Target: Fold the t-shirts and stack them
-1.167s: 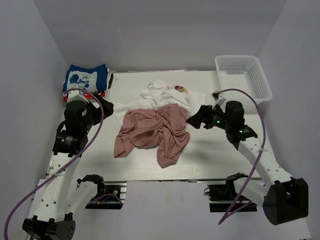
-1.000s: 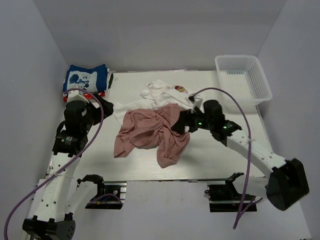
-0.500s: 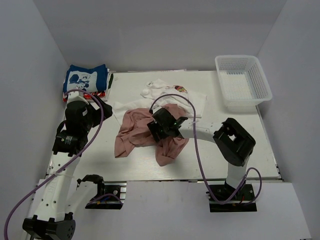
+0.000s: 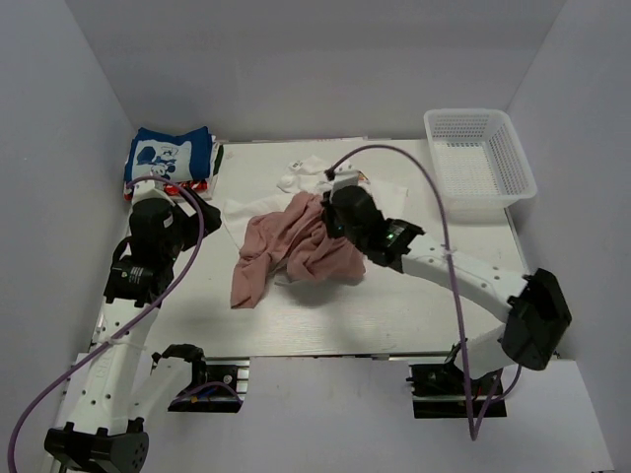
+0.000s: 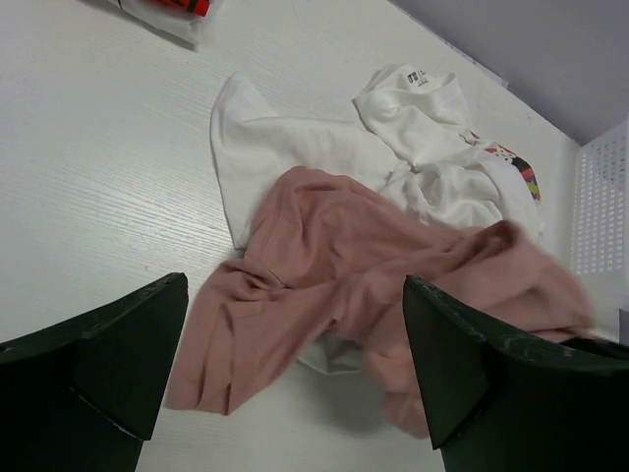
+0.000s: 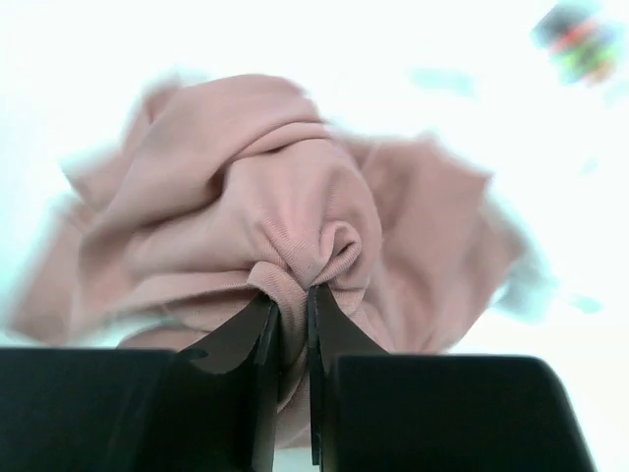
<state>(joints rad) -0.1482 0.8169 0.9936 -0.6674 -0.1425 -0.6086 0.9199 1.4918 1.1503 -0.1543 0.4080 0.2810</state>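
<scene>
A crumpled dusty-pink t-shirt (image 4: 286, 246) lies mid-table. My right gripper (image 4: 332, 214) is shut on a bunch of its cloth, and the pinched fold shows between the jaws (image 6: 293, 295) in the right wrist view, with the pink shirt (image 6: 246, 187) hanging beyond. A white t-shirt with a small colourful print (image 4: 304, 175) lies behind it, partly on a plain white one (image 5: 265, 157). A folded blue t-shirt (image 4: 170, 153) tops a red patterned one (image 4: 158, 185) at the back left. My left gripper (image 5: 295, 393) hovers open, left of the pink shirt (image 5: 324, 275), holding nothing.
A white plastic basket (image 4: 480, 158) stands at the back right corner of the table. The right arm's purple cable loops over the white shirts. Grey walls close in the table on three sides.
The right arm swung left over the pink shirt, its gripper closed on a bunch of cloth and drew it up and toward the back. The shirt is now more bunched. The left arm stayed put.
</scene>
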